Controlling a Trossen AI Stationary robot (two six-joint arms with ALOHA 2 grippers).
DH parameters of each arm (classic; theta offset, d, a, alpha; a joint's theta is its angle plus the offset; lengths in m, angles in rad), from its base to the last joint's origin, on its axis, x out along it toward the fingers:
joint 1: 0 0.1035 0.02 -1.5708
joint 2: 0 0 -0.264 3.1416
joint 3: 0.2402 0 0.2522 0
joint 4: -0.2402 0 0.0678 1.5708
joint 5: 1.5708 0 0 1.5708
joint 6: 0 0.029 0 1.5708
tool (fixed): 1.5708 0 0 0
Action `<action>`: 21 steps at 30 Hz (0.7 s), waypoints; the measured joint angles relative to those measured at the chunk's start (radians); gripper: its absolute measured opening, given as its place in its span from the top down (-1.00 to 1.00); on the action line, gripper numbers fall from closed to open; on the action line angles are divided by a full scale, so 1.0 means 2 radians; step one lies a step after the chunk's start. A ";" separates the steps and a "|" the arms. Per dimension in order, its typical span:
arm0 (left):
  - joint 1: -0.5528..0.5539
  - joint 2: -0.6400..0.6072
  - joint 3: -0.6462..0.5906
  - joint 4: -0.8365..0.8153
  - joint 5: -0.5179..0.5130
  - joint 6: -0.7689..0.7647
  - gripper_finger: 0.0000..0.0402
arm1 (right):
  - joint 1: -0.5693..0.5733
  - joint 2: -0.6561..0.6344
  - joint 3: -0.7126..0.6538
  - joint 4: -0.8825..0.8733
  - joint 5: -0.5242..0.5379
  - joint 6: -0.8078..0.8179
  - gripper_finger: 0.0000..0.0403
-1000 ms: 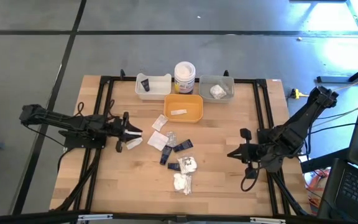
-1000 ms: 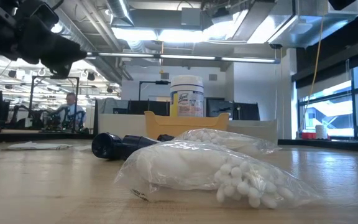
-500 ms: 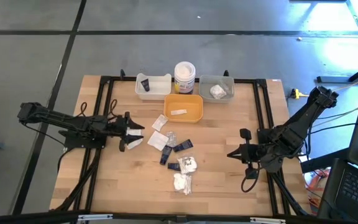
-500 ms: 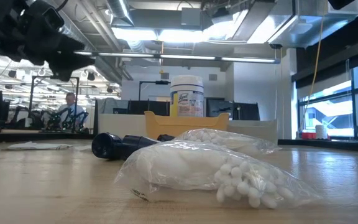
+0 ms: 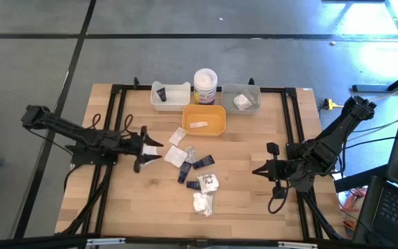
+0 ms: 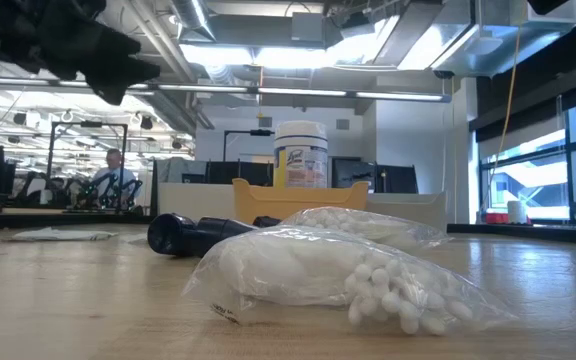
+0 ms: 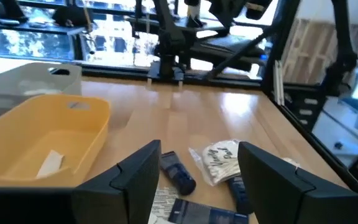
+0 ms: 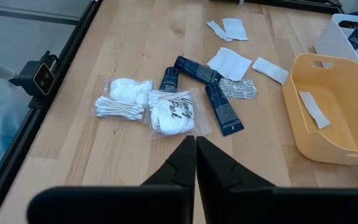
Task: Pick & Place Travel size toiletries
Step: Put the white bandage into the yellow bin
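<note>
We are looking down on a pale wooden slatted table (image 5: 240,200) framed by black rails, standing on a grey floor. Beyond it, in the low view, an open workshop with ceiling lights and windows is showing, and a person (image 6: 115,172) is sitting far back at 9 o'clock.

Along the 12 o'clock edge a white rectangular plastic tray (image 5: 171,96), a white round jar with a yellow label (image 5: 204,86) and a grey rectangular plastic tray (image 5: 241,98) are standing in a row, with a yellow rectangular plastic tray (image 5: 204,120) just in front of the jar.

The travel size toiletries are lying clustered at the table's centre: flat white sachets (image 5: 176,153), small black tubes (image 5: 202,162) and clear-wrapped white cotton packs (image 5: 204,201), the packs nearest the 6 o'clock edge.

We are seeing the left gripper (image 5: 148,149) at 9 o'clock of the cluster, just beside the sachets, its fingers spread apart and gripping nothing. The right gripper (image 5: 260,170) is waiting at 3 o'clock, well apart from the cluster, its fingers pressed together on nothing.

Bare wood is lying open along the 6 o'clock edge and between the cluster and the right gripper.
</note>
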 joint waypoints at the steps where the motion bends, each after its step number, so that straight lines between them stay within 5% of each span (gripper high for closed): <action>1: -0.006 0.014 0.007 0.000 0.000 0.001 -0.05 | 0.000 0.000 0.000 0.000 0.000 0.000 0.95; 21: -0.119 0.157 0.043 -0.110 -0.016 -0.177 -0.04 | 0.000 0.000 0.000 0.000 0.000 0.006 0.93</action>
